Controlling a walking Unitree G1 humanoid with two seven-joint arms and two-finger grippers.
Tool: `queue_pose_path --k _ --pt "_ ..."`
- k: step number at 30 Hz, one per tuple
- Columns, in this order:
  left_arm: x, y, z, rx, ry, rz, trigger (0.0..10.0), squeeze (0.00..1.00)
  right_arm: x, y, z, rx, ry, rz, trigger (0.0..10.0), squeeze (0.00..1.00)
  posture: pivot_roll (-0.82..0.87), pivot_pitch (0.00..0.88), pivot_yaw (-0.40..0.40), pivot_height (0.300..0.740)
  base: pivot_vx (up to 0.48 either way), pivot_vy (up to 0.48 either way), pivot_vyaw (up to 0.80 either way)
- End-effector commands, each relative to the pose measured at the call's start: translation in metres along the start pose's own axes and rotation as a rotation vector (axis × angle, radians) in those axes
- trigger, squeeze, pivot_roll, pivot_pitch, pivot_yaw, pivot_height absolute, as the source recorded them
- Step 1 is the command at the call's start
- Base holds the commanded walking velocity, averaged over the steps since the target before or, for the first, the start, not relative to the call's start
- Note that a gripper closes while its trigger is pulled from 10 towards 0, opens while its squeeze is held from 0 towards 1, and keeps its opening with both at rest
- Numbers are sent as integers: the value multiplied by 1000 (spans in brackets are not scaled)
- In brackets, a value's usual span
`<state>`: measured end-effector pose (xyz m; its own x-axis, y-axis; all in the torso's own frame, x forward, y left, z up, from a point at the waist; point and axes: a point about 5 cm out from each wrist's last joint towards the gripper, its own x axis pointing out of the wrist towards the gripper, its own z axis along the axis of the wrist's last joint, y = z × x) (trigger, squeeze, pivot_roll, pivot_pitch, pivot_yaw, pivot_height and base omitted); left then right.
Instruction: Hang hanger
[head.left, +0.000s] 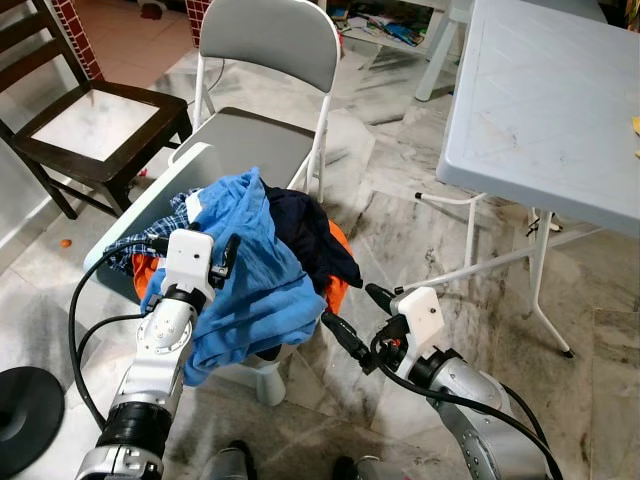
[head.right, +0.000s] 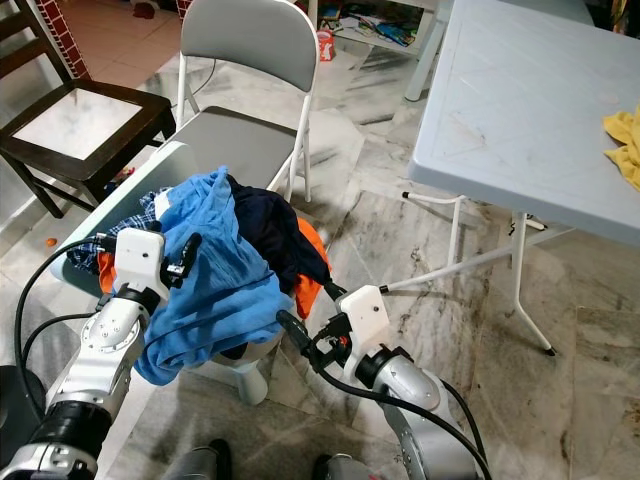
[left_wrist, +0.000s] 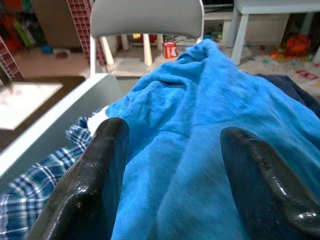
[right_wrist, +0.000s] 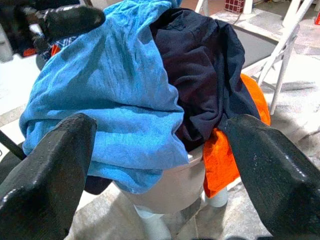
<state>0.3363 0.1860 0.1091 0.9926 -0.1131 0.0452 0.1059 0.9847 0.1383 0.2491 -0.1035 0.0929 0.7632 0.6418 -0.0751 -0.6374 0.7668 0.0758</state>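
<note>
A pale laundry basket (head.left: 178, 168) stands raised off the floor on pale legs, heaped with clothes. A bright blue garment (head.left: 255, 275) drapes over the top and down the near side. Beside it lie a navy garment (head.left: 310, 230), an orange one (head.left: 337, 285) hanging over the rim, and a plaid shirt (head.left: 135, 245). My left gripper (head.left: 196, 236) is open, its fingers (left_wrist: 100, 170) spread over the blue cloth. My right gripper (head.left: 347, 302) is open too, held low at the basket's right side and pointing at the pile, close to the orange cloth but apart from it.
A grey folding chair (head.left: 270, 40) stands right behind the basket and a dark wooden chair (head.left: 90, 120) at the far left. A light-blue table (head.left: 560, 100) with thin legs is on the right, with a yellow cloth (head.right: 625, 135) on it. A black round base (head.left: 25, 415) is near left.
</note>
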Motion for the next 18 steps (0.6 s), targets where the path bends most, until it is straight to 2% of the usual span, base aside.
queue_pose_path --k 1,4,5,7,8,9,13,18 --pt "4 1 -3 -69 24 0 10000 1000 -4 0 0 -6 3 -15 10000 0 -25 208 -55 740 0 0 0" --pt "7 0 -4 -103 44 -10 10000 1000 -4 0 0 -6 2 -17 10000 0 -25 208 -55 740 0 0 0" --pt "10 -2 -8 -142 88 -18 10000 1000 -4 0 0 -7 2 -17 10000 0 -26 210 -55 740 0 0 0" --pt "12 -8 -13 -163 124 -59 10000 1000 -4 1 0 -7 3 -16 10000 0 -27 210 -56 740 0 0 0" --pt "13 -12 -14 -180 129 -87 4431 0 -4 1 0 -9 4 -16 10000 0 -29 210 -56 740 0 0 0" --pt "14 -13 -14 -188 128 -94 0 0 -4 1 0 -9 4 -16 10000 0 -29 210 -56 740 0 0 0" --pt "13 -22 -20 -216 162 -142 0 0 -3 0 0 -15 4 -18 10000 0 -32 210 -55 740 0 0 0" --pt "13 -22 -23 -217 170 -133 0 0 -3 0 1 -16 4 -23 10000 0 -30 208 -51 740 0 0 0"
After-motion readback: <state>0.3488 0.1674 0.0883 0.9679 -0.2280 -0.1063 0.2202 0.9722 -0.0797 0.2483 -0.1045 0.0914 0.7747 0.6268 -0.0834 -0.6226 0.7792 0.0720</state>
